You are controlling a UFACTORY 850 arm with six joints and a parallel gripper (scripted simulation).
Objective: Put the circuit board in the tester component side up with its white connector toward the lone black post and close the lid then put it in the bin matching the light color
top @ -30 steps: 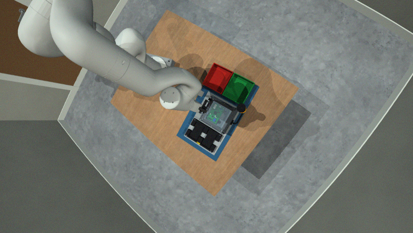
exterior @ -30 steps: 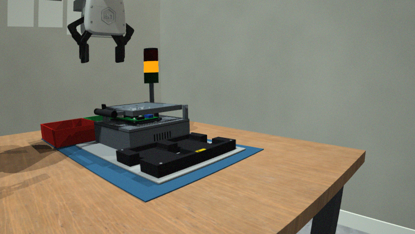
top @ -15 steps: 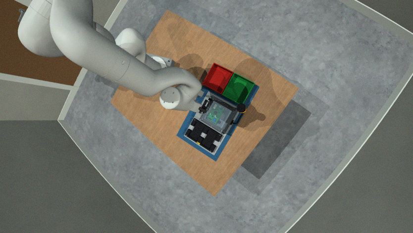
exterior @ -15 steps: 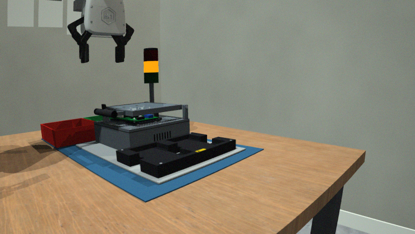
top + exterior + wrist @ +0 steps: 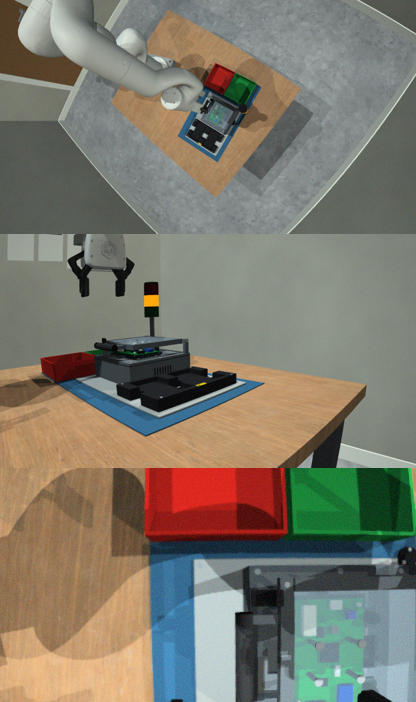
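The green board [image 5: 216, 115] [image 5: 327, 669] lies in the grey tester [image 5: 113, 369], component side up, under the clear lid [image 5: 228, 116] [image 5: 162, 340] [image 5: 390, 633]. Its white connector [image 5: 310, 620] is at the board's end nearer the bins. The lid lies level; whether the hook has caught is too small to tell. The pins in the holes cannot be made out. The lid's dark handle [image 5: 105, 346] [image 5: 246, 658] is on its near side. The signal light [image 5: 243, 108] [image 5: 151, 300] glows amber. My gripper [image 5: 102, 295] [image 5: 274, 698] is open and empty, high above the tester's handle side.
The red bin [image 5: 220, 78] [image 5: 70, 367] [image 5: 215, 498] and green bin [image 5: 240, 88] [image 5: 325, 498] stand side by side beside the tester. The black tray [image 5: 208, 142] [image 5: 189, 392] on the opposite side holds no board. The light's pole [image 5: 151, 326] rises behind the tester.
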